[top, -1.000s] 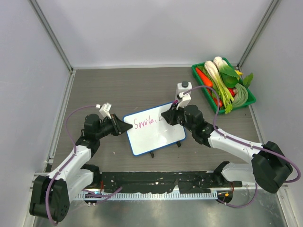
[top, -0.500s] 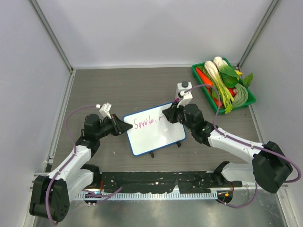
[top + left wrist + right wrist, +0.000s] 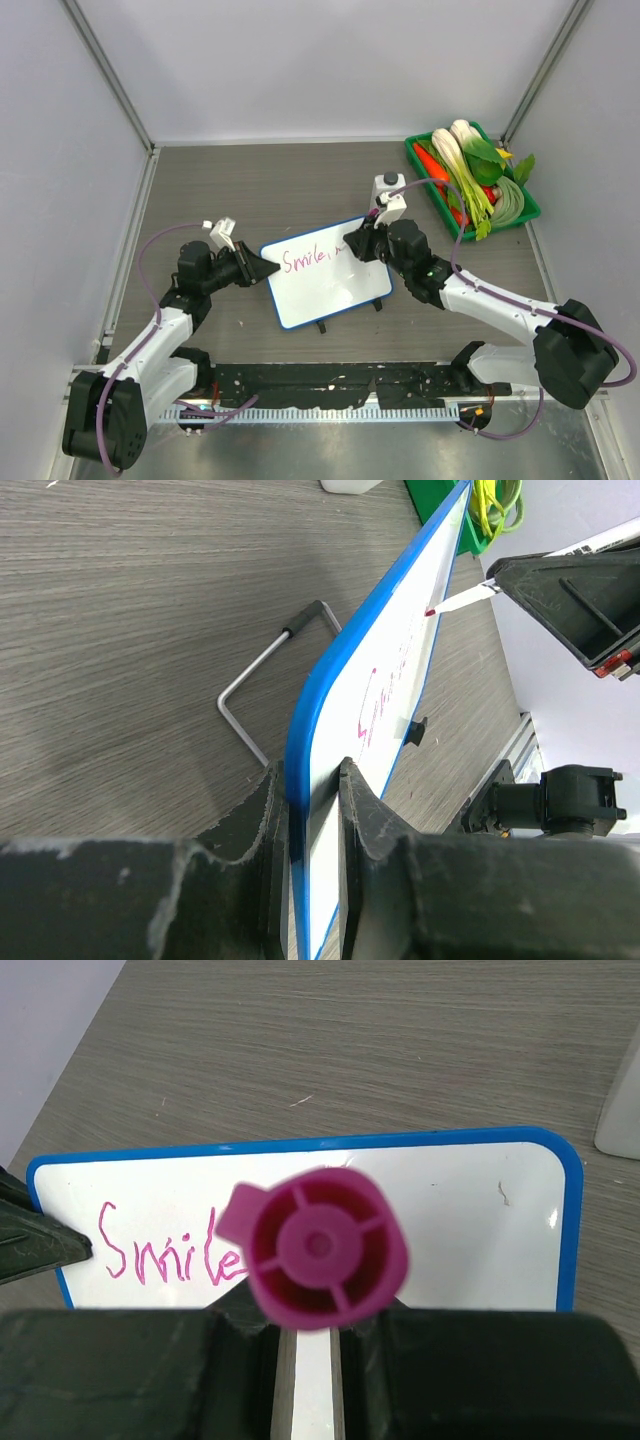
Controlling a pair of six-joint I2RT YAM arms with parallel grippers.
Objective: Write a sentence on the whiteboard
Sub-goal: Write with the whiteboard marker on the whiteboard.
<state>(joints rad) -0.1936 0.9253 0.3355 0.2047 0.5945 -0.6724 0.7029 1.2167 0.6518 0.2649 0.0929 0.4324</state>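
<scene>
The whiteboard [image 3: 325,275] stands tilted on the table between the arms, blue-rimmed, and also shows in the right wrist view [image 3: 470,1220]. The sentence [image 3: 305,260] reads "Smile," in magenta [image 3: 165,1255], with a fresh stroke beside it. My left gripper [image 3: 262,270] is shut on the board's left edge, the rim [image 3: 300,730] pinched between its jaws [image 3: 313,780]. My right gripper [image 3: 362,245] is shut on a magenta marker [image 3: 320,1245], whose end hides the writing behind it. The marker tip [image 3: 432,611] touches the board face.
A green tray [image 3: 531,205] of vegetables sits at the far right. A white bottle [image 3: 388,188] stands just behind the right gripper. The board's wire stand [image 3: 260,680] rests on the table behind it, and its black feet [image 3: 322,326] are at the front.
My right gripper has shifted slightly with the marker, and new magenta strokes have appeared right of "Smile,". The left gripper and the board have stayed still.
</scene>
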